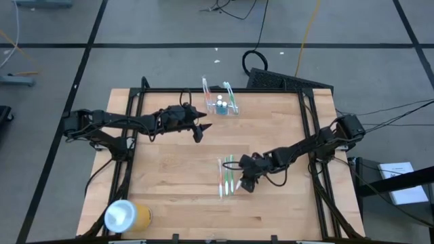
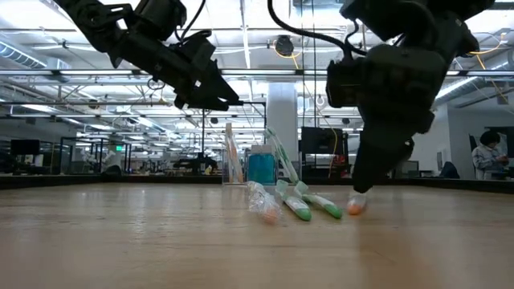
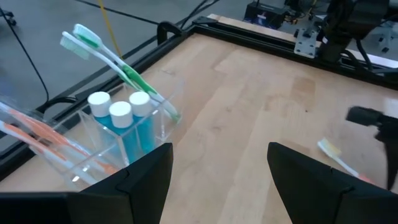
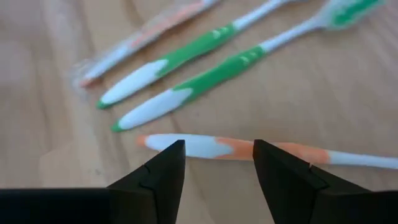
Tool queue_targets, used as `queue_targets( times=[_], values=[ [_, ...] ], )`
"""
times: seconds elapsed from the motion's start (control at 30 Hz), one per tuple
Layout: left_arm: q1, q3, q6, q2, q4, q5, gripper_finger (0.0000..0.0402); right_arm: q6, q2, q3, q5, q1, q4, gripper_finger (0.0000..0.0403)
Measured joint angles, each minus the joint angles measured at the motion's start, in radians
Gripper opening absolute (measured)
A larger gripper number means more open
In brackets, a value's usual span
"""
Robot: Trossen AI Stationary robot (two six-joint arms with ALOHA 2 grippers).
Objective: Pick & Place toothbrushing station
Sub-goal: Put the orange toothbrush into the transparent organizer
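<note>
The toothbrushing station (image 3: 127, 140), a clear plastic holder, stands on the table's far middle (image 1: 220, 105). It holds green and orange toothbrushes and blue white-capped tubes. My left gripper (image 3: 221, 165) hovers open just to its near left (image 1: 201, 129), above the table. Several loose toothbrushes (image 1: 227, 176) lie flat on the near middle: two green (image 4: 186, 53), one wrapped orange (image 4: 143, 34) and one bare orange (image 4: 242, 149). My right gripper (image 4: 217, 155) is open and slants down over the bare orange toothbrush (image 2: 356, 205), both fingers in line along its handle. My right gripper's open fingers (image 4: 168, 165) stand along the orange toothbrush's handle (image 4: 211, 147), near its thick end, slanting down from above. I cannot tell whether they touch it. The brush lies flat on the table.
A yellow cylinder with a white round end (image 1: 127, 215) lies at the near left corner. Dark frame rails (image 1: 132, 135) run along the table's left and right sides. Bare wood lies between the station and the loose brushes.
</note>
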Motion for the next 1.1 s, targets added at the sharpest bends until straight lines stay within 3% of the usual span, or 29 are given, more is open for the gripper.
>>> queue_targets(
  times=[0.37,0.63,0.7,0.83,1.1],
  values=[
    [-0.024,0.0,-0.011,0.0,-0.004,0.0,0.0271,0.067,-0.002,0.002,0.11,0.002,-0.1,0.0169],
    [-0.024,0.0,-0.01,0.0,-0.004,-0.003,0.0271,0.105,-0.006,0.004,0.243,-0.021,-0.281,0.0168],
    [-0.024,0.0,-0.009,0.0,-0.004,-0.003,0.0271,0.109,-0.006,0.006,0.218,-0.021,-0.303,0.0168],
    [-0.024,0.0,-0.007,0.0,-0.005,-0.003,0.0271,0.082,-0.011,0.005,0.072,-0.01,-0.314,0.0169],
    [-0.024,0.0,-0.007,0.0,-0.004,-0.003,0.0271,0.072,-0.086,-0.002,-0.029,0.034,-0.361,0.0169]
  ],
)
